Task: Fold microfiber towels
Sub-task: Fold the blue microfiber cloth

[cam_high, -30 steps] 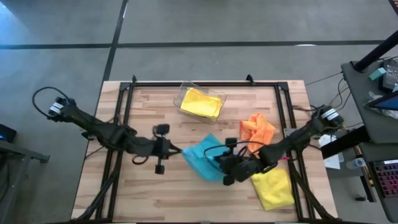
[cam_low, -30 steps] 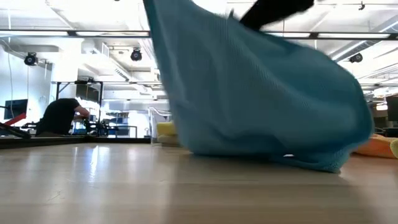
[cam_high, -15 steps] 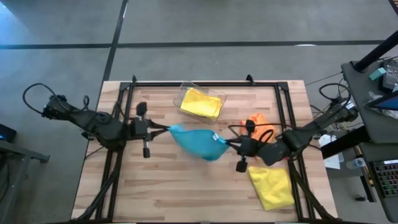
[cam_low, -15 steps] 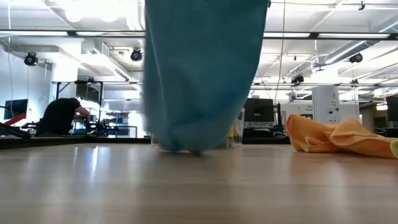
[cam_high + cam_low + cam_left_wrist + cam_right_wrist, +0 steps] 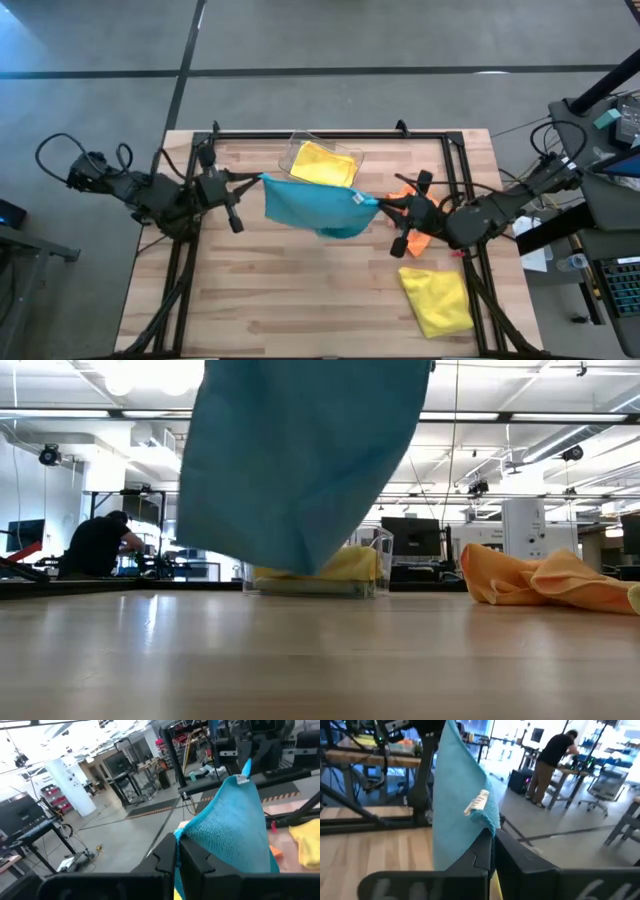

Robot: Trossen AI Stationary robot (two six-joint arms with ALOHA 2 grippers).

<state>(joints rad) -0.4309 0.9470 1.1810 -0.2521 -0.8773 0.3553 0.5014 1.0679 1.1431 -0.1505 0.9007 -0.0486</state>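
**High view: blue towel stretched between both grippers**

We saw the light blue towel [image 5: 315, 207] held off the wooden table [image 5: 300, 300], spanning the gap between the two arms. The left gripper [image 5: 252, 181] was pinched closed on the towel's corner on the left, and the right gripper [image 5: 385, 203] was pinched closed on the opposite corner, where a small white label [image 5: 477, 802] stuck out just above the fingers. Between the two grips the cloth sagged and hung down, its lowest edge above the tabletop in the low view. Behind it stood a clear plastic bin [image 5: 300, 150] with a yellow towel [image 5: 325, 165] inside. An orange towel [image 5: 415, 240] lay crumpled just beside the right gripper, and a second yellow towel [image 5: 438, 301] lay flat near the table's front right corner. A person [image 5: 98, 548] bent over a bench far behind.
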